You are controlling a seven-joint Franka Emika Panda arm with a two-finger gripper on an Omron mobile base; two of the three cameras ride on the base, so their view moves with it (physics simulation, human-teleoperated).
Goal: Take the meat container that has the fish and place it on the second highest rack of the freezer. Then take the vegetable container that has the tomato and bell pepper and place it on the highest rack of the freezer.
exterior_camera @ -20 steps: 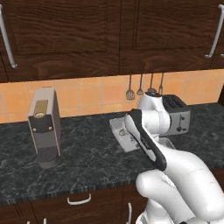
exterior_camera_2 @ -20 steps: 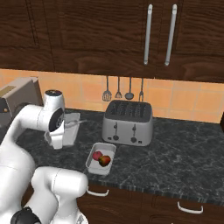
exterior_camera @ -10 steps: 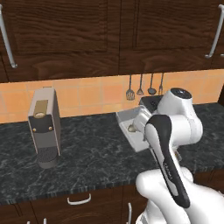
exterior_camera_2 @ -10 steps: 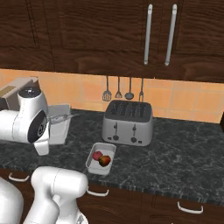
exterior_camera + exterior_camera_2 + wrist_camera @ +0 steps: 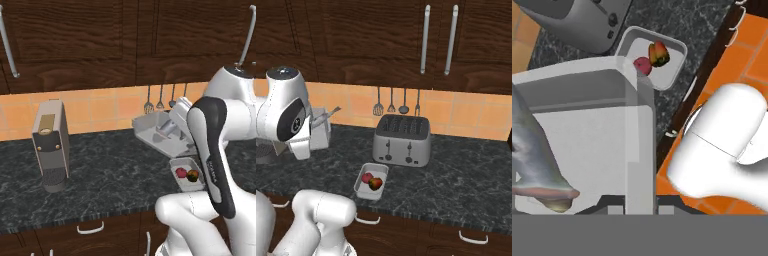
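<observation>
My gripper (image 5: 639, 202) is shut on a side wall of the meat container (image 5: 592, 125), a pale grey tray that I hold tilted above the counter. The silvery fish (image 5: 537, 165) lies inside it. From the left base the meat container (image 5: 157, 127) hangs in front of the backsplash with the fish (image 5: 165, 130) in it and the gripper (image 5: 177, 119) at its right rim. From the right base the meat container (image 5: 320, 131) is partly behind my arm. The vegetable container (image 5: 372, 181) (image 5: 187, 174) (image 5: 653, 56) rests on the counter with the tomato (image 5: 367, 177) and bell pepper (image 5: 376, 184). The freezer is out of view.
A silver toaster (image 5: 402, 140) stands behind the vegetable container. Utensils (image 5: 397, 102) hang on the orange backsplash. A grey coffee machine (image 5: 50, 145) stands at the left of the black counter (image 5: 110, 175). Dark wood cabinets (image 5: 381, 40) hang overhead.
The arm has swung up and over, lifting the meat container off the counter and tilting it. The vegetable container has come into sight in the left base view.
</observation>
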